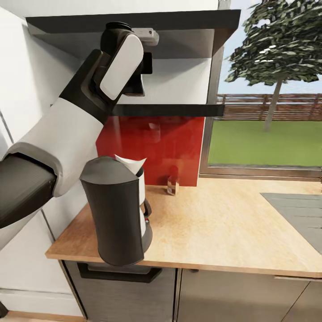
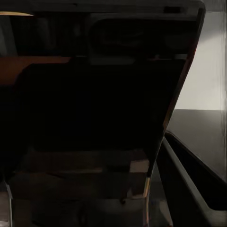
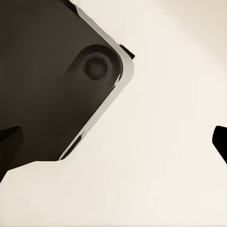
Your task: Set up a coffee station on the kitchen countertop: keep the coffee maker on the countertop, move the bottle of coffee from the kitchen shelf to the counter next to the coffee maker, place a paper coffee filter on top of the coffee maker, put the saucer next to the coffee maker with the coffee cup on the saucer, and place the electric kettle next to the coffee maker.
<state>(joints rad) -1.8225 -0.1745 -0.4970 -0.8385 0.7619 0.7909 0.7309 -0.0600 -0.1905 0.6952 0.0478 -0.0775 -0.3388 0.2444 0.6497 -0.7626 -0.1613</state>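
My left arm reaches up to the glossy black kitchen shelf (image 1: 179, 110). Its gripper (image 1: 136, 82) sits just above the slab, closed around the dark bottle of coffee (image 2: 94, 109), which looms very close in the left wrist view with one finger (image 2: 189, 175) against its side. On the light wood countertop (image 1: 214, 228) below stands the tall dark grey coffee maker (image 1: 114, 214), with a white paper coffee filter (image 1: 132, 163) poking out of its top. In the right wrist view my right gripper (image 3: 116, 144) hangs open over a pale floor, holding nothing.
A small clear glass (image 1: 173, 185) stands by the red backsplash (image 1: 156, 143). The grey sink (image 1: 297, 212) lies at the counter's right. A second black shelf (image 1: 134, 22) runs above the gripper. A window (image 1: 268, 112) is to the right. Beneath the right gripper is a dark, chrome-edged body (image 3: 47, 71).
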